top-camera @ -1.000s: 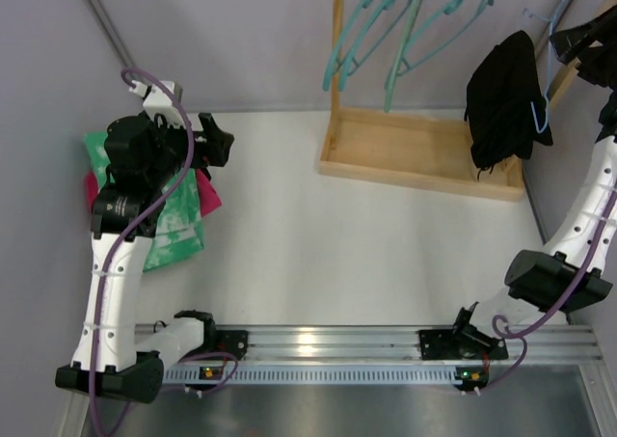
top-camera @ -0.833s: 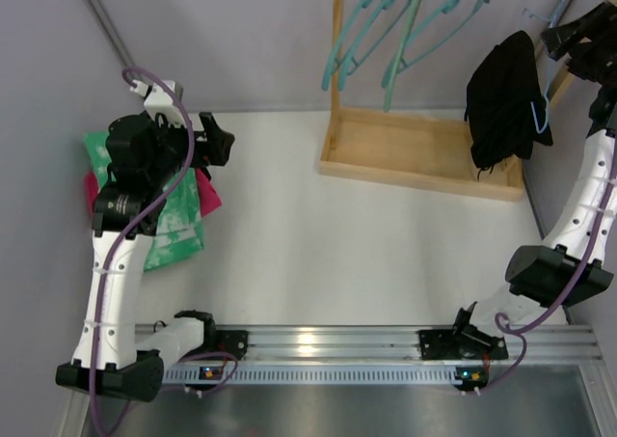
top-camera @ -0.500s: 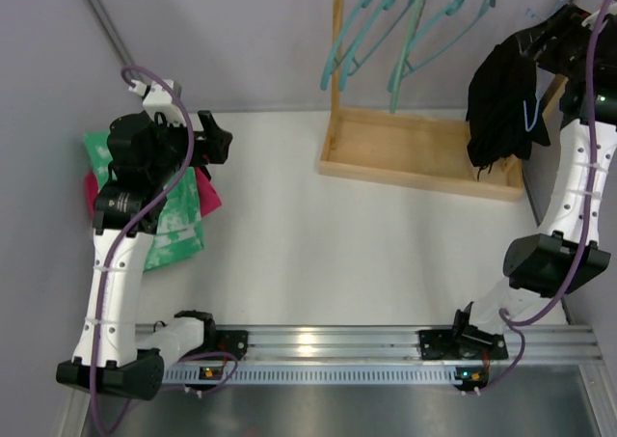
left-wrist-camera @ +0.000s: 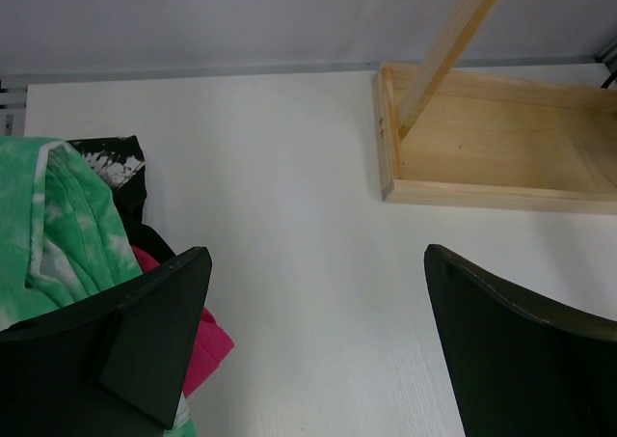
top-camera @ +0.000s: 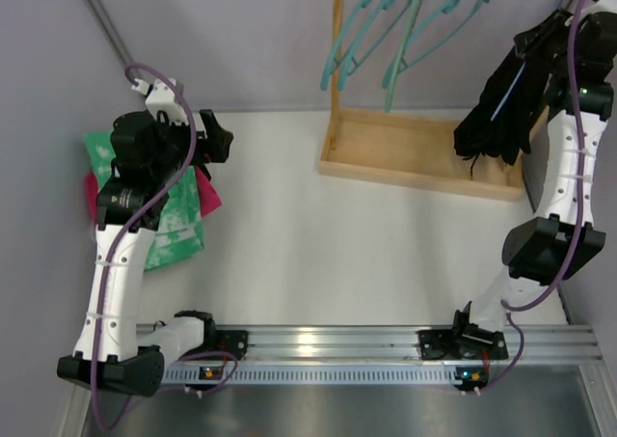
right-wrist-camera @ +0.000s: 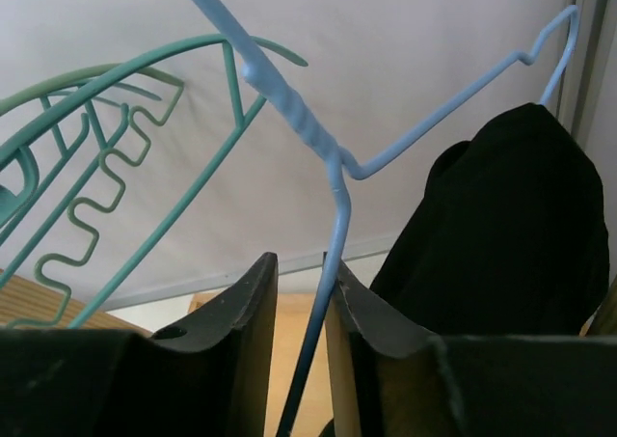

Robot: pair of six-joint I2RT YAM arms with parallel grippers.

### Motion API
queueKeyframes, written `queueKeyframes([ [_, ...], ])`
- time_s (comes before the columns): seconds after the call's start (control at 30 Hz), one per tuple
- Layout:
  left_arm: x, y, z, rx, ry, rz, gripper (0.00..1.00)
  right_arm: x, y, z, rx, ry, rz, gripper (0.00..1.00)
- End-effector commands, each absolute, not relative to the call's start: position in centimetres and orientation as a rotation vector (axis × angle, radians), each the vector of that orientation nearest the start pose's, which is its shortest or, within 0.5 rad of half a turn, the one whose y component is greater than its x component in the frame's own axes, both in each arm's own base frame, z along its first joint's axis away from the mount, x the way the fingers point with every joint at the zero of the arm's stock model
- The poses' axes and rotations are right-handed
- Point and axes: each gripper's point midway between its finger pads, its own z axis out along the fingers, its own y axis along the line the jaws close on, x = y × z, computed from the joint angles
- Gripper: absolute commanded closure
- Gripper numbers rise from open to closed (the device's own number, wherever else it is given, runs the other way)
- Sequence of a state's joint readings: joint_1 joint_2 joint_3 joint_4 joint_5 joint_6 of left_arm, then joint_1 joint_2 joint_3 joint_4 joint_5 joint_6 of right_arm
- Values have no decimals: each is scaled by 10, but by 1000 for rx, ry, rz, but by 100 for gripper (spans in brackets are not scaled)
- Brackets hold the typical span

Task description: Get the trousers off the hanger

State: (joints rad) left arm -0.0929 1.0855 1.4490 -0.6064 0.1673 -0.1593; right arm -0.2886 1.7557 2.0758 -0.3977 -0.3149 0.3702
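Trousers [top-camera: 494, 119] hang on hanger [right-wrist-camera: 335, 205] at rack [top-camera: 415, 154] rt edge; R jaws straddle wire, clamp unclear; L jaws wide apart.

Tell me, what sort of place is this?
Likely a robot test bench for laundry chores: arms bolted to a table, a wooden rack of teal hangers, black trousers on a blue wire hanger.

The trousers [top-camera: 492, 114] are plain black soft cloth, bunched and draped over the hanger [right-wrist-camera: 337, 205]. They hang in the air above the far right corner of the tabletop, slanting down and to the left. The hanger is thin light-blue wire with a twisted neck. The cloth covers the lower bar of it and leaves the other wire bare.
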Motion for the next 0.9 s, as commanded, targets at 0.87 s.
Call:
queueKeyframes([
  [0.87, 321, -65, 405, -47, 1733, -387, 2, 410, -31, 643, 160, 1107, 490, 100],
])
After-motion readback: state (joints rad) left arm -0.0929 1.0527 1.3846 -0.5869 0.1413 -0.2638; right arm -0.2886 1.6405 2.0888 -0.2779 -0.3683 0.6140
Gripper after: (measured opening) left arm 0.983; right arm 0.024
